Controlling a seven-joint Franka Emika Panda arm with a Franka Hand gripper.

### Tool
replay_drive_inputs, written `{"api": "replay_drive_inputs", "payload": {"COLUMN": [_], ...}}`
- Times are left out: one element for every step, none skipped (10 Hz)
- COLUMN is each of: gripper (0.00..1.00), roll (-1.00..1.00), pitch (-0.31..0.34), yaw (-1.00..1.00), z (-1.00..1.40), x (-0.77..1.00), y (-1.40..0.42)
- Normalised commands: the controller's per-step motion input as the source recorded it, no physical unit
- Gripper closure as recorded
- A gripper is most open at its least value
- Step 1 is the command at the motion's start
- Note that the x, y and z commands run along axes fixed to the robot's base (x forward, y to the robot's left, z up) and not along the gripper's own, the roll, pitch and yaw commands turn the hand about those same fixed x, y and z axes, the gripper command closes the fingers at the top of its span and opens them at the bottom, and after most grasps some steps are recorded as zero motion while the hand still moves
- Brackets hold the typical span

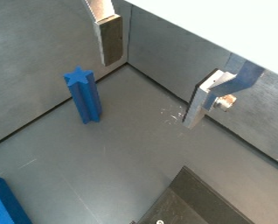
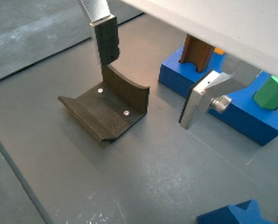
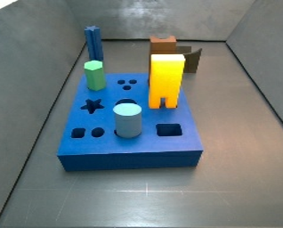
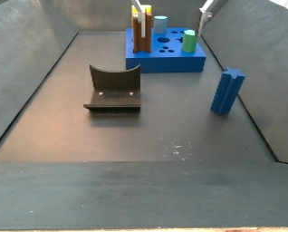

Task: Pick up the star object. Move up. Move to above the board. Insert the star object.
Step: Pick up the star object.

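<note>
Standing star object (image 4: 227, 91), tool (image 1: 153, 72) above

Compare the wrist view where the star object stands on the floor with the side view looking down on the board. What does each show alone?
Wrist view only: the gripper, open and empty, hanging above the floor beside the star object.
Side view only: the board top with its empty star hole, green peg, light-blue cylinder and yellow block.
Both: the star object upright, not inserted.
</note>
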Motion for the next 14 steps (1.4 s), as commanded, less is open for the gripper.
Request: {"api": "replay_drive_inputs", "payload": {"gripper": [0.0,0.0,0.0,0.0,0.0,0.0,0.0,0.0,0.0,0.0,0.0,0.0,0.0,0.0], "roll": [0.0,-0.05,0.0,0.02,0.04,0.0,0.0,0.01,0.02,0.05,0.04,0.02,0.0,0.0], "pitch": [0.0,0.0,-0.187,-0.219,-0.17,-0.17,-0.19,-0.203,-0.22,-0.223,-0.201,-0.203,-0.11,-0.051], "yaw": [0.0,0.0,-0.19,0.0,0.0,0.0,0.0,0.0,0.0,0.0,0.0,0.0,0.0,0.0], "z": [0.0,-0.03,-0.07,-0.5,-0.66,-0.53,-0.45,-0.35,-0.03,0.0,0.0,0.0,-0.25,-0.44], "x": [0.0,0.0,-0.71,-1.0,-1.0,-1.0,-1.0,-1.0,-1.0,-1.0,-1.0,-1.0,-0.83,-0.79], "y": [0.0,0.0,0.05,0.0,0.0,-0.01,-0.01,0.0,0.0,0.0,0.0,0.0,0.07,0.16]}}
